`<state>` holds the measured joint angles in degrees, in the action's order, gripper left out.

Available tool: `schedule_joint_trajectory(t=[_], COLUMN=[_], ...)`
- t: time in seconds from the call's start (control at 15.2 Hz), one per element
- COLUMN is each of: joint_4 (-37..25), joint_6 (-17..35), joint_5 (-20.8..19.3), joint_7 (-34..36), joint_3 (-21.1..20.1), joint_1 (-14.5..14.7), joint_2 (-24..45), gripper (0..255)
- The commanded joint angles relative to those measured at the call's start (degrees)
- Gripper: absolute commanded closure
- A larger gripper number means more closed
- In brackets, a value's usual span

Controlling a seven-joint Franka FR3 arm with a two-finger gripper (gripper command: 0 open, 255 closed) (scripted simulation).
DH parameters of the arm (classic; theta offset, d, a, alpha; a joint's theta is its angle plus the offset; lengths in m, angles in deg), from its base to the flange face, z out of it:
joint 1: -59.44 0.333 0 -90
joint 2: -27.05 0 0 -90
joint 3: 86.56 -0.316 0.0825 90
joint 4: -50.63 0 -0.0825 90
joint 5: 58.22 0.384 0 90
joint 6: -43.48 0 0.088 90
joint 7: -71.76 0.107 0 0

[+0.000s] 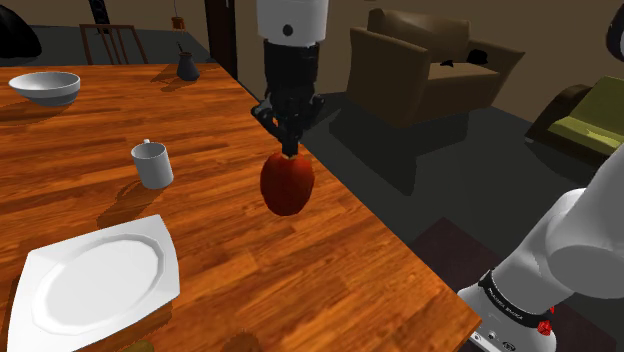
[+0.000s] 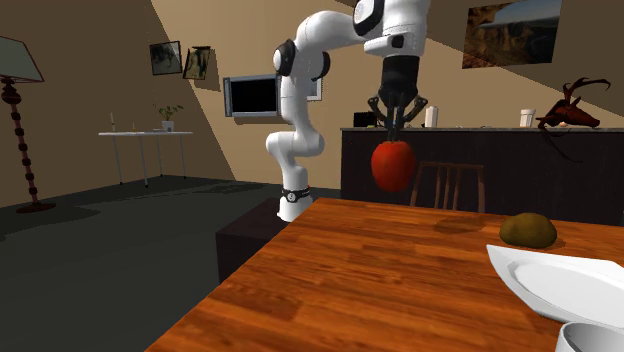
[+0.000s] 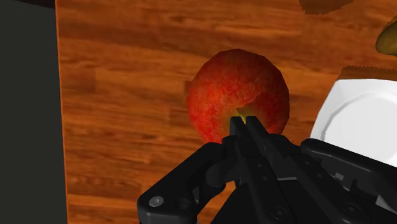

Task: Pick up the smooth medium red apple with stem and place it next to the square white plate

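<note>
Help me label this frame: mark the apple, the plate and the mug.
apple (image 1: pixel 287 183), shoulder view, its red side.
plate (image 1: pixel 95 285), shoulder view, its bare middle.
mug (image 1: pixel 153 167), shoulder view, its outer wall.

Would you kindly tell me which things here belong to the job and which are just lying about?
Job: red apple, held by the gripper above the table; square white plate.
Lying about: mug; bowl; dark jug; brown lump near the plate.

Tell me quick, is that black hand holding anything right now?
Hand: shut on the red apple, pinched at its stem end, hanging above the wooden table.
</note>
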<state>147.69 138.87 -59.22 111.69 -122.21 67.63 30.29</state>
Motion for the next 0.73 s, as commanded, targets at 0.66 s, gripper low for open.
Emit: schedule_joint_trajectory(t=[0.66], joint_4=[-32.8], joint_6=[-5.7], joint_5=[-16.0], joint_7=[8.5], joint_3=[1.6], joint_1=[13.9], joint_2=[31.3], gripper=[255])
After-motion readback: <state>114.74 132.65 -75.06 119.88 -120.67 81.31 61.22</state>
